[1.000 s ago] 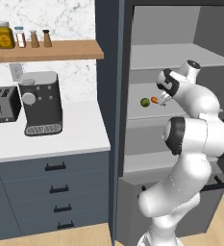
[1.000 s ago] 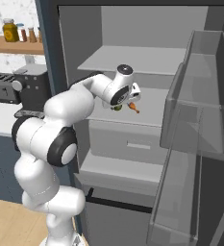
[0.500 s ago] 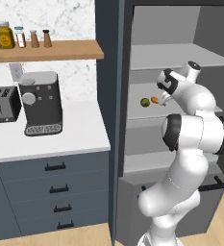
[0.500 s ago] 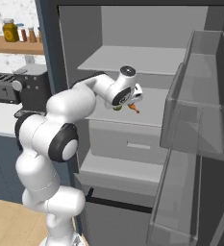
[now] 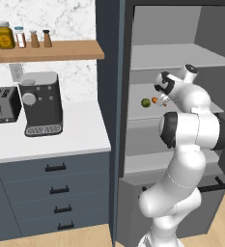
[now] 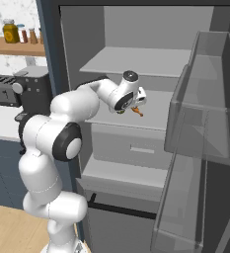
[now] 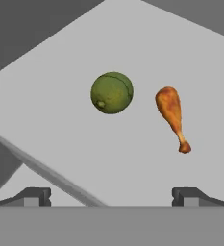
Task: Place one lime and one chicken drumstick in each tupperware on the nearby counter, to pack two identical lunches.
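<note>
- The tool (image 7: 111, 194) stood wide, its two fingertips (image 7: 34, 195) far apart with nothing between them, reaching into the open fridge (image 6: 136, 29) over its middle shelf (image 7: 190, 72).
- On that shelf lay a lime (image 7: 111, 92) and a chicken drumstick (image 7: 171, 115), near each other but apart (the drumstick's thin end towards the shelf's front edge), both ahead of the tool.
- The tabletop (image 5: 80, 130) beside the fridge carried a coffee machine (image 5: 40, 102) and a toaster (image 5: 0, 104) along its back edge.
</note>
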